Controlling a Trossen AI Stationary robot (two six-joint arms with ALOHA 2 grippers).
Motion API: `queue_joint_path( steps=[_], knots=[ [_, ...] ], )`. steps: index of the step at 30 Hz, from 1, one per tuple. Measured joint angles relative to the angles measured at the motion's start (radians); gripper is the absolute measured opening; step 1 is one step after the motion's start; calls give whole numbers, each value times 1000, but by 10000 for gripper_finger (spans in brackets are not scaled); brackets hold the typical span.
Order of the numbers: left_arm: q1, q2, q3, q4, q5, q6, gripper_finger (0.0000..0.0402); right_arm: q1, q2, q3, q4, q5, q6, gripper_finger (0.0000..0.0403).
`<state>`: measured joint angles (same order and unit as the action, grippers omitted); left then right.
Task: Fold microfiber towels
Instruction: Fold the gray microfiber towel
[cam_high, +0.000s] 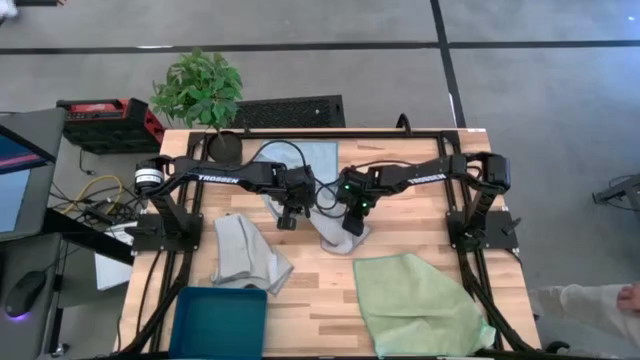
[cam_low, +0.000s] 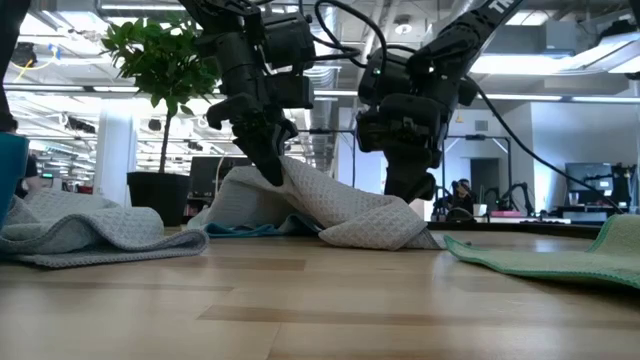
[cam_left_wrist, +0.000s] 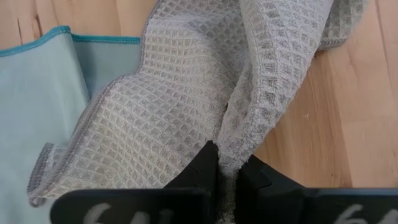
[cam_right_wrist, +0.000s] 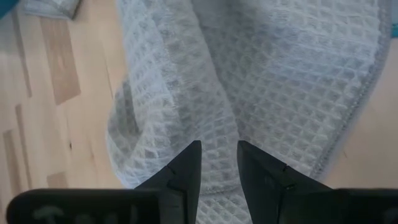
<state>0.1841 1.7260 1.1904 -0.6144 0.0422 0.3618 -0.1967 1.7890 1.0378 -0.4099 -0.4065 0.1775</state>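
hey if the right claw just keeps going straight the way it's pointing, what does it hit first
Most likely the pale grey towel that fills the right wrist view just past the right claw, and the wooden table beneath it. How far off the cloth is cannot be told.

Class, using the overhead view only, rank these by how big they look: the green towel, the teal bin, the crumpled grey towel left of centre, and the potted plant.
1. green towel, clearly the largest.
2. teal bin.
3. and 4. crumpled grey towel and potted plant look about alike; the plant stands taller, nearer the camera, so I would not rank them.
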Motion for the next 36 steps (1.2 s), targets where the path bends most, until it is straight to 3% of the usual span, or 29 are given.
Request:
queue_joint_path(
  steps=[17,20,25,36],
  knots=[
    [0,0,0,-5,2,13,11,49,77,1,2,-7,-20,125],
    [0,0,0,-5,-3,12,11,50,78,1,-1,-8,-17,103],
    [1,0,0,-6,-23,12,11,51,63,-1,-7,-8,-23,15],
    [2,0,1,-26,-27,-32,11,52,-149,-1,-108,77,-12,4]
  ],
)
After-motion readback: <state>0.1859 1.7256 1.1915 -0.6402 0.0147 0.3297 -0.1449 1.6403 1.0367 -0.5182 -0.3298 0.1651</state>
